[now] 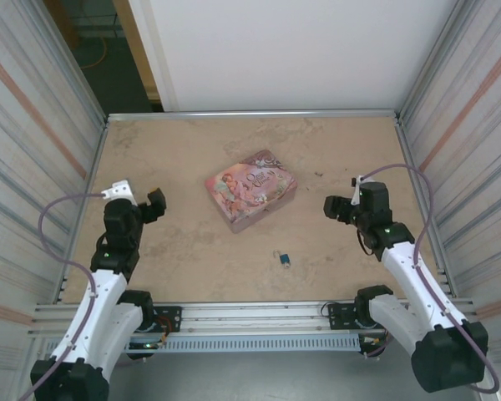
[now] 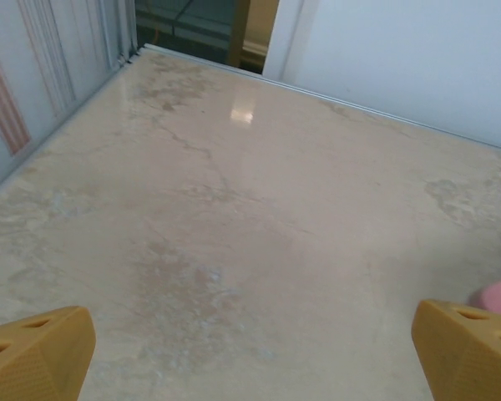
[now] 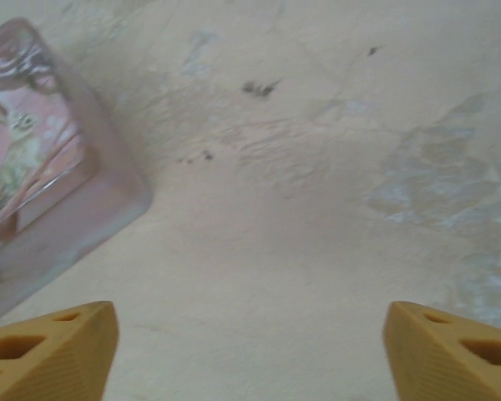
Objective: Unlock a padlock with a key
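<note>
I see a blue padlock (image 1: 282, 260) with a silvery shackle, a pink tin (image 1: 250, 190) printed with pale illustrated figures, a beige marbled desk (image 1: 184, 242), and mustard-yellow fingers (image 3: 50, 347).

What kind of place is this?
Probably a robot test booth: a marbled table walled by striped and plain white panels, left arm and right arm bolted at its near edge, a pink tin and padlock set out.

Padlock (image 1: 282, 260) on the table (image 1: 192, 150), tin (image 1: 250, 189) just behind it.

The padlock (image 1: 282, 260) is tiny (shackle indistinct); pink tin (image 3: 33, 154) cropped.
</note>
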